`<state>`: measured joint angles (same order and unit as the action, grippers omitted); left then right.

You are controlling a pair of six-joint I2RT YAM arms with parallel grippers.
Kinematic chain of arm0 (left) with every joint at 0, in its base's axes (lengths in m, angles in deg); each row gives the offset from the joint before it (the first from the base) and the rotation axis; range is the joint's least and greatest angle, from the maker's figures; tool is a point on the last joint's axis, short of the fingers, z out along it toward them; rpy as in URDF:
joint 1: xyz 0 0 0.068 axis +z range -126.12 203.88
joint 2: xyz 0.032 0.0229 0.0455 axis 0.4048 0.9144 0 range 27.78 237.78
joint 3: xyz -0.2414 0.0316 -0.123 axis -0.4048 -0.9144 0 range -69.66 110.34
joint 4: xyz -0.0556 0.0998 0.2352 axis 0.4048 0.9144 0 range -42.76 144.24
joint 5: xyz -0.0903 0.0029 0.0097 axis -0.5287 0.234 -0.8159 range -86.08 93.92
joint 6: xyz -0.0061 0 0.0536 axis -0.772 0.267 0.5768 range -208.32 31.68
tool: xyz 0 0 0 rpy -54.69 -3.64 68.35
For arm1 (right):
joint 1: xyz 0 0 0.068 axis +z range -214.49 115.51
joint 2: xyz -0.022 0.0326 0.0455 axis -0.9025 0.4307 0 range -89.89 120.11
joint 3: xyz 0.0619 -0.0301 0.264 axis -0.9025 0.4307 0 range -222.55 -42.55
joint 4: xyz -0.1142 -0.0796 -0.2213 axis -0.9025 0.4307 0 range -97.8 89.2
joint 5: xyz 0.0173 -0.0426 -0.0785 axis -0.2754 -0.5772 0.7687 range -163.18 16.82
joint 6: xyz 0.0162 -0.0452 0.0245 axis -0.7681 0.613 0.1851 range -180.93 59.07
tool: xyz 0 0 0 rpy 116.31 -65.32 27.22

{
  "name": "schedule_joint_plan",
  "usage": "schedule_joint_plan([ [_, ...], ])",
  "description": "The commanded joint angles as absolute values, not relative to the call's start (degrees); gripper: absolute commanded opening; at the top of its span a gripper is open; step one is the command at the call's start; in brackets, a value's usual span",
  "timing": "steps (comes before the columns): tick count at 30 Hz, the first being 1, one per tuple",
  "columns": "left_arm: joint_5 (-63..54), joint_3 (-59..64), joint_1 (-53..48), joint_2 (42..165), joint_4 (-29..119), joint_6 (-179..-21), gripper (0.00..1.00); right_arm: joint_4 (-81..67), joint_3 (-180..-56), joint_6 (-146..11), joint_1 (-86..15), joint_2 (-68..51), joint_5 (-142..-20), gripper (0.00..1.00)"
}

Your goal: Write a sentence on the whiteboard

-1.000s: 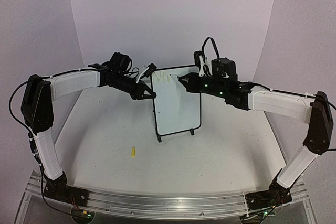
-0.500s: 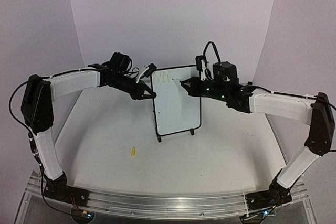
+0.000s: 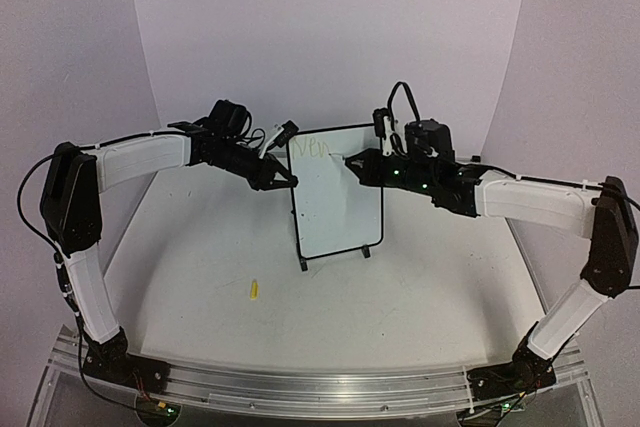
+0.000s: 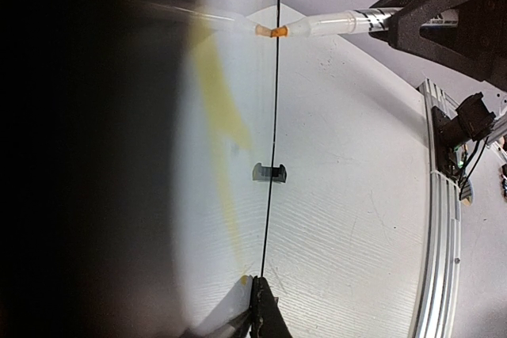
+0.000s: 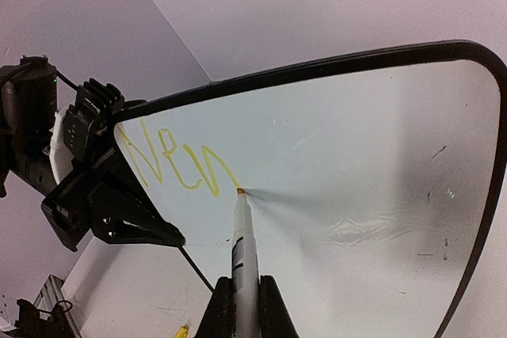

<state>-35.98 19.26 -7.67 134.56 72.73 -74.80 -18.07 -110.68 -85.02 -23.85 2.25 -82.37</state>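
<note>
Steadying the likely light, tip-prone whiteboard (image 3: 335, 202), upright at mid-table, by its stiff left frame edge with the clamped left gripper (image 3: 288, 181), and pressing the sentence (image 5: 178, 165) on lightly with a marker (image 5: 244, 251) pinched in the right gripper (image 3: 350, 158).

Whiteboard (image 3: 335, 212) upright mid-table, left tool (image 3: 287, 180) clamping its edge, marker (image 5: 244, 251) in right tool (image 3: 355, 161) touching its face, near tabletop (image 3: 380, 307) open

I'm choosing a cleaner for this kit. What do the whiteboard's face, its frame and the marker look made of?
The whiteboard face is smooth, glossy white, likely melamine or a coated sheet; the left wrist view shows the marker mirrored in it. The frame is a thin black rim, probably plastic, possibly painted metal. The marker has a whitish plastic-looking barrel and a yellow-orange felt-like tip.
</note>
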Motion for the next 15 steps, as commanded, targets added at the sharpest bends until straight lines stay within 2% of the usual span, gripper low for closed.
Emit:
schedule_joint_plan([
  [1,-32.7,19.9,-8.2,133.1,78.1,-71.6,0.0,-17.7,-113.9,-84.7,-24.9,1.5,-77.8,0.0],
  [15,-32.6,19.8,-8.2,132.9,78.1,-71.5,0.0,-17.7,-116.7,-83.4,-25.5,1.0,-77.7,0.0],
])
